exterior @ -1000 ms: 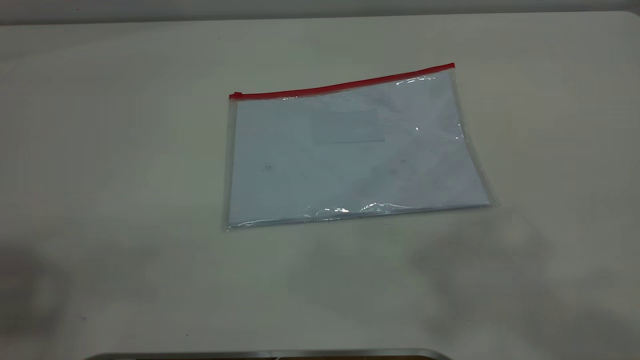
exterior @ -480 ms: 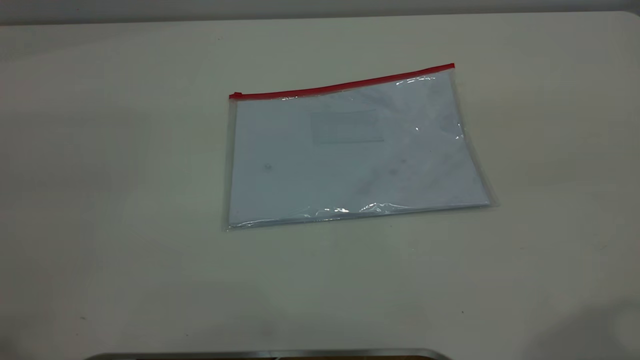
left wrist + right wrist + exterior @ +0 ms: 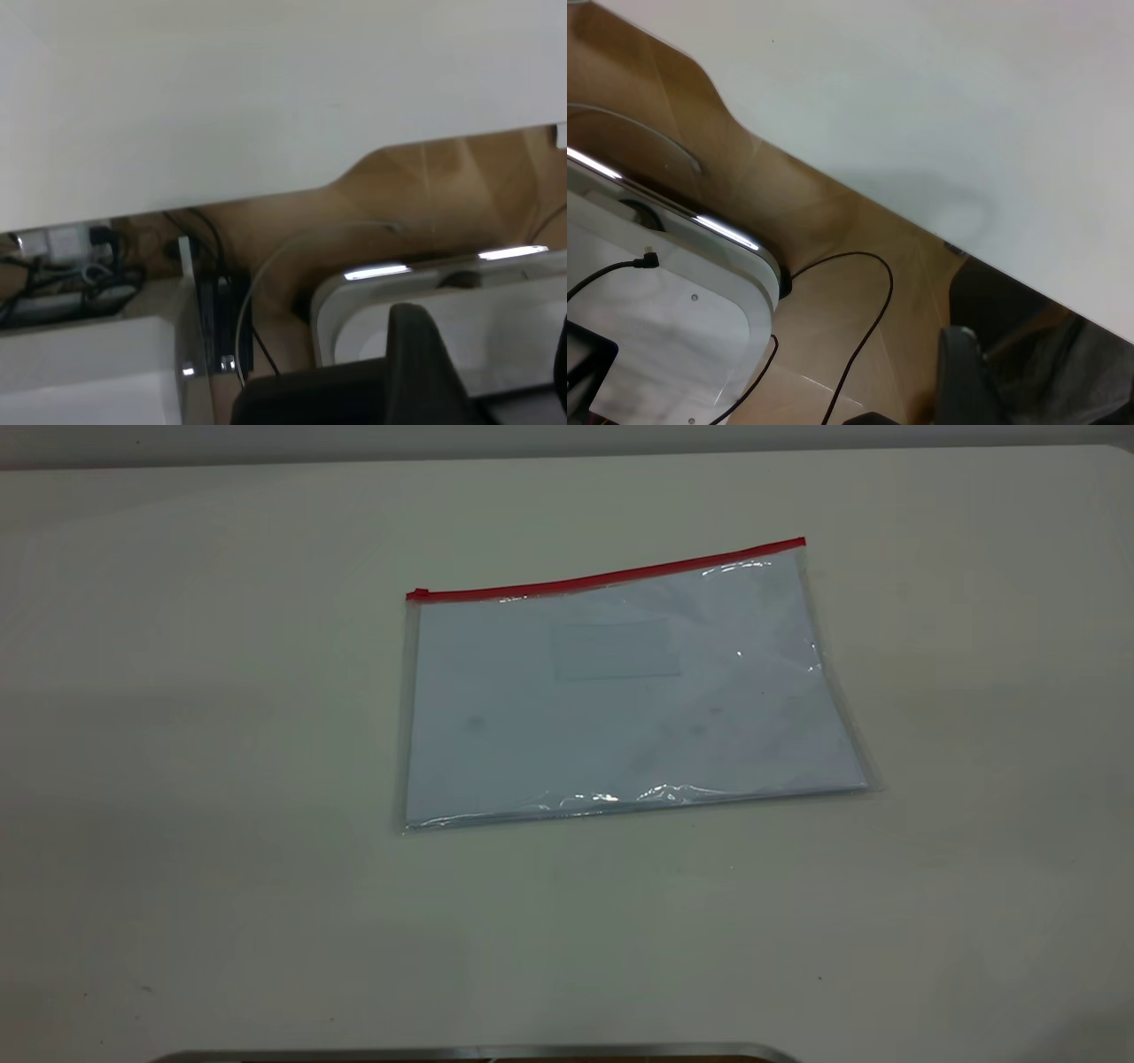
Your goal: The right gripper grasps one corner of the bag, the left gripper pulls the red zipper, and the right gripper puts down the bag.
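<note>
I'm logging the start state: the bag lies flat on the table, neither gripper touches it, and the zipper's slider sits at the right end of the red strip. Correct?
Not quite: the exterior view shows the slider at the left end of the red zipper. The rest holds: the bag lies flat on the table, and no gripper touches it.

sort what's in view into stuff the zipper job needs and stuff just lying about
For the job:
- bag, lying flat on the table
- red zipper along its far edge, slider at the left end
- corner of the bag at the zipper's right end

Just there:
- table
- cables on the floor
</note>
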Controlling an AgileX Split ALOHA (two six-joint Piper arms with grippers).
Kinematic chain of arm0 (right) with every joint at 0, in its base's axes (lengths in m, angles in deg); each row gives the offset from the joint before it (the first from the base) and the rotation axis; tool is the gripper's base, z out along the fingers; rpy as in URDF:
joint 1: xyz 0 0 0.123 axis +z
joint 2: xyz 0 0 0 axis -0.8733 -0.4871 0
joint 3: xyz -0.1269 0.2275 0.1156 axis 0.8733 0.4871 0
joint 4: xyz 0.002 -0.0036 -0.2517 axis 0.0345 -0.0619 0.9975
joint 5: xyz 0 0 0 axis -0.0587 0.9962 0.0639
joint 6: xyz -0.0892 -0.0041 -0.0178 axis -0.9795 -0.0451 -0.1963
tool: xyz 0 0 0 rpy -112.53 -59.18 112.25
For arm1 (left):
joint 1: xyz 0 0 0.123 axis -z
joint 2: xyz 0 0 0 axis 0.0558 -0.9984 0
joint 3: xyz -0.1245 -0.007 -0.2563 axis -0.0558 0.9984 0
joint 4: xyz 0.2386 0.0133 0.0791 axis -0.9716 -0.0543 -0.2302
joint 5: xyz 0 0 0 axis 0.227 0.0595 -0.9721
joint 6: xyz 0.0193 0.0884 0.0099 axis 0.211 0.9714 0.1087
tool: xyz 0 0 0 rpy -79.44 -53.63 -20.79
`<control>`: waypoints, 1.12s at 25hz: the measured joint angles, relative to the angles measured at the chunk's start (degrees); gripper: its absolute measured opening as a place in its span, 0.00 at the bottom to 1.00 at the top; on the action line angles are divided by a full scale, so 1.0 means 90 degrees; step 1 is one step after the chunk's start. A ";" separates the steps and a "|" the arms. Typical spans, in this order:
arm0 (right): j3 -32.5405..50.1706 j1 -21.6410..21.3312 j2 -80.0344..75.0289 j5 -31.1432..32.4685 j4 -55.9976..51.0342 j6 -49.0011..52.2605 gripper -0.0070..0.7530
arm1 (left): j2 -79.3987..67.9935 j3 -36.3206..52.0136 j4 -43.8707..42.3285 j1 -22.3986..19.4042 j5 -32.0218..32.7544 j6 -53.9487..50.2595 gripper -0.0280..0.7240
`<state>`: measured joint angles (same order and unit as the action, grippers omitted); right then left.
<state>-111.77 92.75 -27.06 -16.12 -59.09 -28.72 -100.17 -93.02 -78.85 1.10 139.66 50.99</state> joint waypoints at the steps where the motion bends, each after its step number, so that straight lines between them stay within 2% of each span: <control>1: 0.0000 0.0000 0.0005 0.0000 0.0000 0.0000 0.64 | 0.0075 0.0035 -0.0021 0.0000 -0.0074 0.0020 0.61; 7: 0.0012 0.0002 0.0005 0.0155 0.0000 0.0000 0.64 | 0.0193 0.0166 -0.0553 0.0000 -0.0269 0.0035 0.61; 19: 0.0012 -0.0029 0.0014 0.0234 -0.0005 0.0006 0.64 | 0.0200 0.0180 -0.0595 0.0000 -0.0269 0.0033 0.61; 22: 0.0012 -0.0625 0.0156 0.0236 -0.0103 0.0006 0.64 | 0.0200 0.0180 -0.0589 0.0000 -0.0269 0.0033 0.61; 28: 0.0012 -0.2934 0.1338 0.0286 -0.0144 0.0006 0.64 | 0.0200 0.0180 -0.0589 0.0000 -0.0269 0.0033 0.61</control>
<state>-111.67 66.35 -15.02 -13.55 -60.39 -28.66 -98.37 -91.40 -84.15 1.10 137.23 51.30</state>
